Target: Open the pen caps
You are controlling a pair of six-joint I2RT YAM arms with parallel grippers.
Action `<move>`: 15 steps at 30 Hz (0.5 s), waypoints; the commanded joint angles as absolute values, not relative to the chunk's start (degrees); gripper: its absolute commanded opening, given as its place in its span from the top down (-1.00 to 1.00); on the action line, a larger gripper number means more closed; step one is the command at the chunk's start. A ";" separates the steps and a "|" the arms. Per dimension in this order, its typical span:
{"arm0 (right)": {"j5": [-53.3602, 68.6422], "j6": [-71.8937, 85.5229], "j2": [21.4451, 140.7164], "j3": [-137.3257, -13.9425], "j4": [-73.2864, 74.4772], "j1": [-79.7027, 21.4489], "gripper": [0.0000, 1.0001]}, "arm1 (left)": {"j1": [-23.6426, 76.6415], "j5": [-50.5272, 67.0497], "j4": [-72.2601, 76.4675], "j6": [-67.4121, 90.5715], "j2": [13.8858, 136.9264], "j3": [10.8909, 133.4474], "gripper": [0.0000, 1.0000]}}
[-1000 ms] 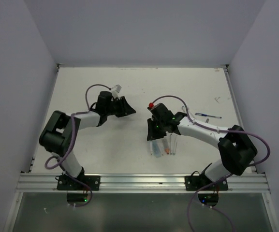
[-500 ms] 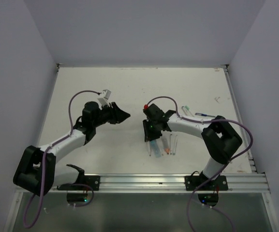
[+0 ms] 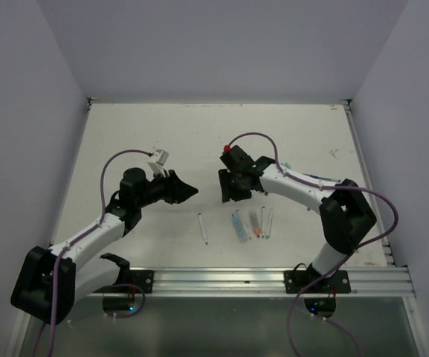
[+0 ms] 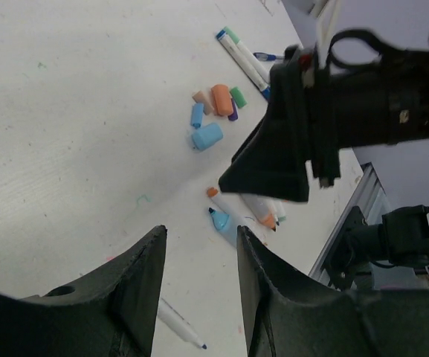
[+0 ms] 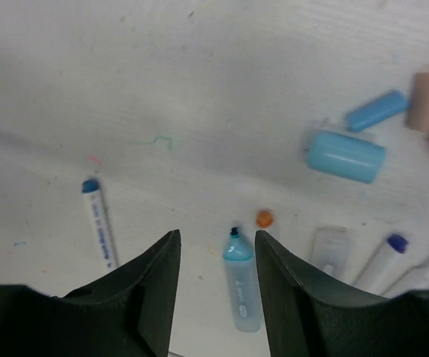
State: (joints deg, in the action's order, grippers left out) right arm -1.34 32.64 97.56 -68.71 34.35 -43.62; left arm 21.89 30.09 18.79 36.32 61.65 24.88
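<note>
Pen caps [image 5: 346, 156] lie loose; left hand [image 4: 199, 245] and right hand [image 5: 215, 242] both part-open, empty.

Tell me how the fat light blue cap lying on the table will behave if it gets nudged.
The light blue cap lies on its side, a stubby round cylinder, so a sideways push would probably roll it across the flat table. It looks like smooth moulded plastic: likely stiff, light, and somewhat slippery to pinch.
</note>
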 commanded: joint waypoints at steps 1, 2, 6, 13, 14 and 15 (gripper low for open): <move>-6.51 32.17 91.24 -71.02 39.72 -36.58 0.03 | 21.97 32.52 20.39 34.98 60.38 23.30 0.08; -6.16 32.52 90.36 -70.32 40.34 -34.39 0.02 | 21.97 32.95 21.52 35.59 60.38 22.86 0.08; -10.10 33.40 83.78 -65.32 40.61 -22.89 0.00 | 22.06 34.98 25.31 37.53 60.21 20.31 0.08; -7.04 31.82 80.86 -63.46 42.80 -14.07 0.00 | 22.59 22.61 14.79 37.45 56.44 17.67 0.32; -6.25 31.90 80.77 -63.46 42.80 -13.63 0.00 | 22.59 17.37 10.07 37.35 55.21 16.53 0.42; -5.54 31.90 80.77 -63.54 42.80 -13.54 0.00 | 22.59 14.88 7.67 37.70 53.89 15.74 0.53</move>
State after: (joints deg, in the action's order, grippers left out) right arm -7.77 32.42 82.08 -64.03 41.17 -14.00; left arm 22.48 26.11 16.45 37.56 57.82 17.96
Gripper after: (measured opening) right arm 0.499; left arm 0.280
